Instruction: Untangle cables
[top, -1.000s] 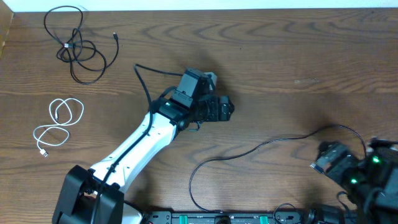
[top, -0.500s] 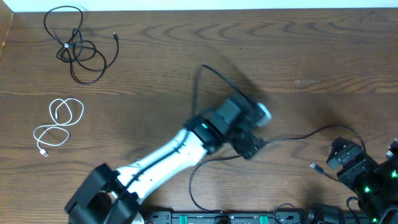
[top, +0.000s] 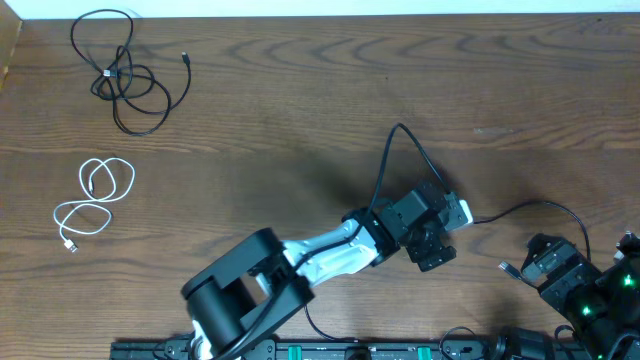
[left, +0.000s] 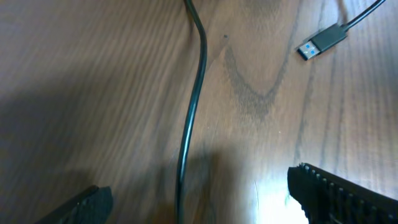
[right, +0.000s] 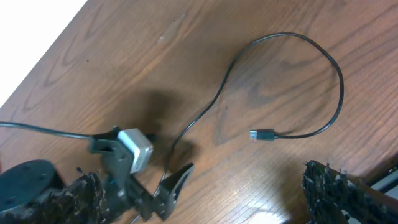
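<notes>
A loose black cable (top: 545, 207) lies at the right, looping round to its USB plug (top: 505, 267). My left gripper (top: 432, 250) is open and low over this cable. In the left wrist view the cable (left: 194, 93) runs between the spread fingers (left: 193, 202), and the plug (left: 320, 42) lies at the upper right. My right gripper (top: 548, 262) is open and empty near the plug. The right wrist view shows the cable loop (right: 339, 81), the plug (right: 261, 134) and my open right fingers (right: 211, 205). A bundled black cable (top: 125, 75) and a white cable (top: 95, 195) lie at the far left.
The left arm's own thicker black cable (top: 395, 150) arches above its wrist. The left gripper also shows in the right wrist view (right: 146, 183). The table's back edge (top: 320, 14) meets a white surface. A black rail (top: 350, 350) runs along the front edge.
My left arm has swung from the table's middle to the right and now sits over the loose black cable. The right gripper has shifted a little to the right. The other two cables have not moved.
</notes>
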